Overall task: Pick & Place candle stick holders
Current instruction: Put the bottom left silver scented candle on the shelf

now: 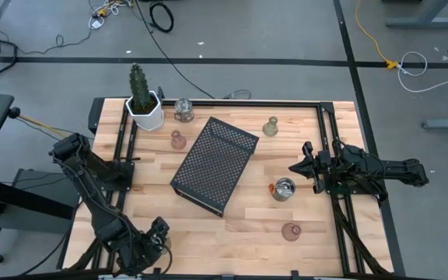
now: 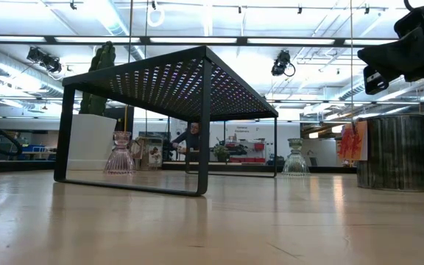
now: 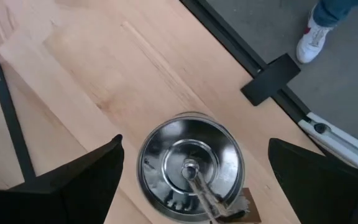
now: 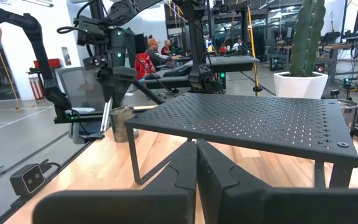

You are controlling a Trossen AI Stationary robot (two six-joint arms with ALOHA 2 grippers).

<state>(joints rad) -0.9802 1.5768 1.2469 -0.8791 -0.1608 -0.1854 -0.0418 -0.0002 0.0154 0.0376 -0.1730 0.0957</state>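
The high view hangs above the pale wooden table (image 1: 247,225), facing straight down from far enough off to take in all of it. The low view sits at table-top level and looks across under the black perforated metal tray (image 2: 175,73) (also seen from above, and in the right wrist view, which faces it level and close). The left wrist view looks steeply down, very near, onto a shiny silver round holder (image 3: 190,165).

Bright overhead lighting, soft shadows, sharp
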